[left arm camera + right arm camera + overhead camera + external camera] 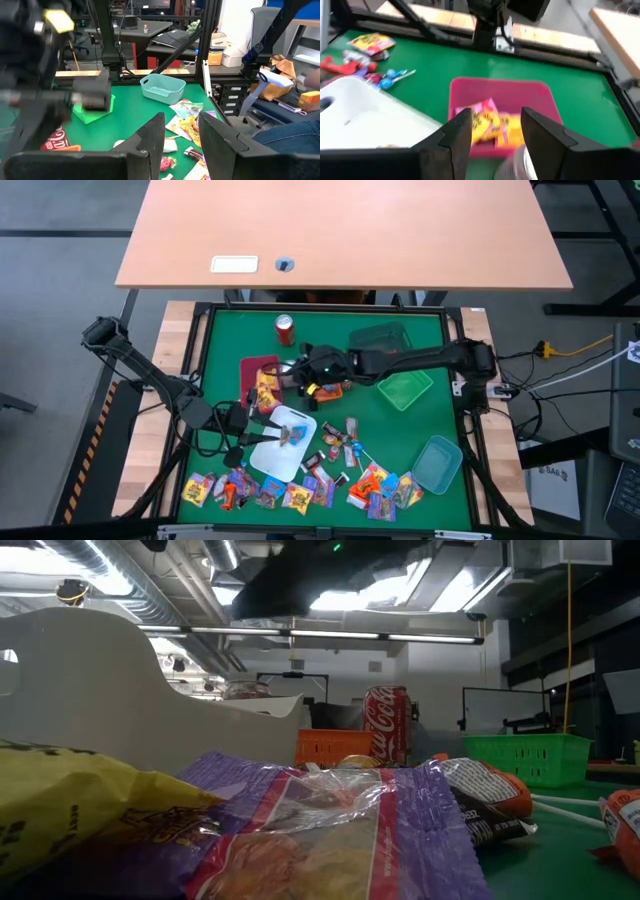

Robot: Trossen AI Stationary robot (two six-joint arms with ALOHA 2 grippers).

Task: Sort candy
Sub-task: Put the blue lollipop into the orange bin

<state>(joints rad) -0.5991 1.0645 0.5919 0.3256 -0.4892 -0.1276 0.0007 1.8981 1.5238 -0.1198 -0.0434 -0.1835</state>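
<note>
Many small wrapped candies lie in a row along the table's near edge (300, 492), and more lie mid-table (340, 442). Yellow candies (267, 392) lie in a dark red tray (252, 366); they also show in the right wrist view (492, 125). Two candies lie on a white tray (285, 455). My right gripper (296, 376) hovers open over the red tray's (500, 92) right side. My left gripper (262, 430) is open at the white tray's left edge, with nothing between its fingers (152, 135).
A red soda can (285, 330) stands behind the red tray. A dark green tray (380, 338) and a bright green tray (405, 388) sit at the back right, and a blue tray (437, 463) at the front right. The low view shows purple candy (330, 830) up close.
</note>
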